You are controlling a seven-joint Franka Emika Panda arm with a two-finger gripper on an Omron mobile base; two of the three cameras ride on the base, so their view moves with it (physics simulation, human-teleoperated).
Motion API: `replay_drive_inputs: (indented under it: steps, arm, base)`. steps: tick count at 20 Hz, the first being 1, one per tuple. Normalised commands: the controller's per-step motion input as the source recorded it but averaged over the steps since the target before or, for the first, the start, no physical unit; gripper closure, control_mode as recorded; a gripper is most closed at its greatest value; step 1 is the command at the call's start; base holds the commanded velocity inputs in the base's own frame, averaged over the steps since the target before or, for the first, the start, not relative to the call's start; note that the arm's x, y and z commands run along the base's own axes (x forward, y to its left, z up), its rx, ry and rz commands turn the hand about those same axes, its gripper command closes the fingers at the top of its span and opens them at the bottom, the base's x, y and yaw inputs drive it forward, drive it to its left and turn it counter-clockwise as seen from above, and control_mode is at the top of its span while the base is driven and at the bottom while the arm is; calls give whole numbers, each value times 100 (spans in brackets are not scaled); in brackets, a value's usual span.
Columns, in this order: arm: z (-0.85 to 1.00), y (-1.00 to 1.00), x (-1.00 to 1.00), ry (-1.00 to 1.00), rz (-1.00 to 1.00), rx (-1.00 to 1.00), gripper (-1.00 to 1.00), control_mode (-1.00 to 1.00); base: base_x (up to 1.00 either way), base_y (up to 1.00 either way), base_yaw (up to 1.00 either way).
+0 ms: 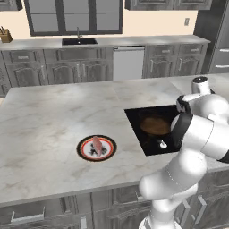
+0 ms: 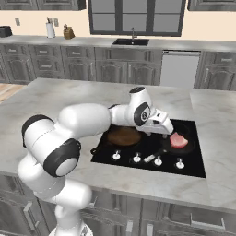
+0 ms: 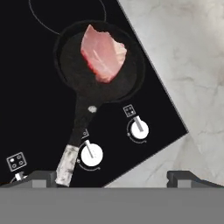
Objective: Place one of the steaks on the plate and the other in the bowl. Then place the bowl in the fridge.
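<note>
One steak [image 1: 97, 144] lies on the red-rimmed plate [image 1: 82, 150] on the island counter, left of the cooktop. The other steak [image 3: 104, 52] [image 2: 178, 140] rests in a small black frying pan [image 3: 70, 61] on the cooktop's right side. The olive-brown bowl [image 2: 123, 135] [image 1: 154, 125] stands empty on the cooktop's left burner. My gripper [image 3: 113, 177] [image 2: 167, 128] hovers above the pan's handle [image 3: 72, 144], between bowl and pan. It is open, fingers wide apart, nothing in them. A tall grey steel front at the far right edge [image 1: 221, 44] looks like the fridge, mostly cut off.
The black cooktop [image 2: 198, 161] has a row of white knobs [image 3: 92, 154] along its near edge. Marble counter [image 1: 49, 116] spreads wide to the left of the plate. A back counter with sink [image 1: 78, 41] and dishwasher [image 1: 128, 62] runs along the wall.
</note>
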Motion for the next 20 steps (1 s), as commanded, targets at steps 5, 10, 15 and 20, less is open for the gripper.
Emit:
replay_drive_inputs:
  steps: [5,10,15,20]
  arm:
    - [-10,-34,17,0,2,17,-100,-100]
    - [-10,0,34,0,10,1,-100,-100]
    - [-40,0,28,2,12,0,-100,-100]
    - [-21,-4,26,5,13,0,-100,-100]
  base:
    - [0,0,0]
    - [0,0,0]
    - [0,0,0]
    - [0,0,0]
